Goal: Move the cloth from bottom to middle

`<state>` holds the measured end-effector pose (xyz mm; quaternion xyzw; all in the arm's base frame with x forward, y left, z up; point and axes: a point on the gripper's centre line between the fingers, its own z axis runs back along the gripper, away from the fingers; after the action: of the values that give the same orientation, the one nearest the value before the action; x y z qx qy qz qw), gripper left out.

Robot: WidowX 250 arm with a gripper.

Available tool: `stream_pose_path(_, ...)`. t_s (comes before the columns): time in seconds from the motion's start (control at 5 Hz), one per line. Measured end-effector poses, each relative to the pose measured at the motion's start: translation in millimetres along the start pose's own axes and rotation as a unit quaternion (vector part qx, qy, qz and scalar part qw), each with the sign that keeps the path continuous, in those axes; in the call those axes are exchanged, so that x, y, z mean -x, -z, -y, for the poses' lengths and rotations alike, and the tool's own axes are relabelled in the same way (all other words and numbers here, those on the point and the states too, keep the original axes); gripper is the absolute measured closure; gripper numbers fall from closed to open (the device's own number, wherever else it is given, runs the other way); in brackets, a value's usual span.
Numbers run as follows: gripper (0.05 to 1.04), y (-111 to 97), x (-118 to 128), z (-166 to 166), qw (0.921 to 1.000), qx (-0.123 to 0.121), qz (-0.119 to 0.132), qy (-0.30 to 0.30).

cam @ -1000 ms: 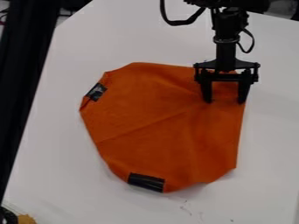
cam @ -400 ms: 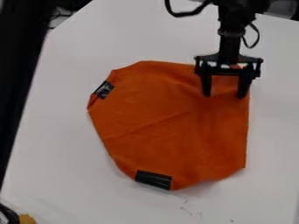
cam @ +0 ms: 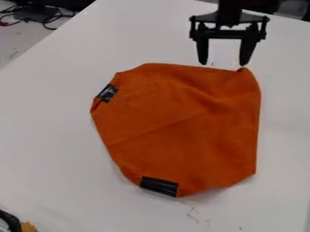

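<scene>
At the frame's seven o'clock edge sits a dark, curved object [cam: 9,221]. The orange cloth [cam: 176,131] lies spread across the middle of the white table [cam: 48,140], with black patches at its six [cam: 159,186] and ten o'clock. Beyond its one o'clock edge, the gripper [cam: 223,64] hangs with fingers wide apart, holding nothing. Dark cables [cam: 51,19] lie farther off, toward eleven.

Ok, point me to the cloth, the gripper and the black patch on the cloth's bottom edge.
Cloth [cam: 181,122]: camera view, middle.
Gripper [cam: 224,62]: camera view, between fingertips.
Black patch [cam: 159,186]: camera view, middle.
</scene>
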<state>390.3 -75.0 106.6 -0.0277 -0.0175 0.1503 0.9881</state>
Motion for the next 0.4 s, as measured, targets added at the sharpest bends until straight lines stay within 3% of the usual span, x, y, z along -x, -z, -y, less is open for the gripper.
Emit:
stream_pose_path(0.2, 0.083, -7, 7, -46, 0.9988, -0.010, -0.013, -0.046)
stream_pose_path(0.4, 0.083, -14, 24, -109, 0.9922, -0.027, -0.027, -0.119)
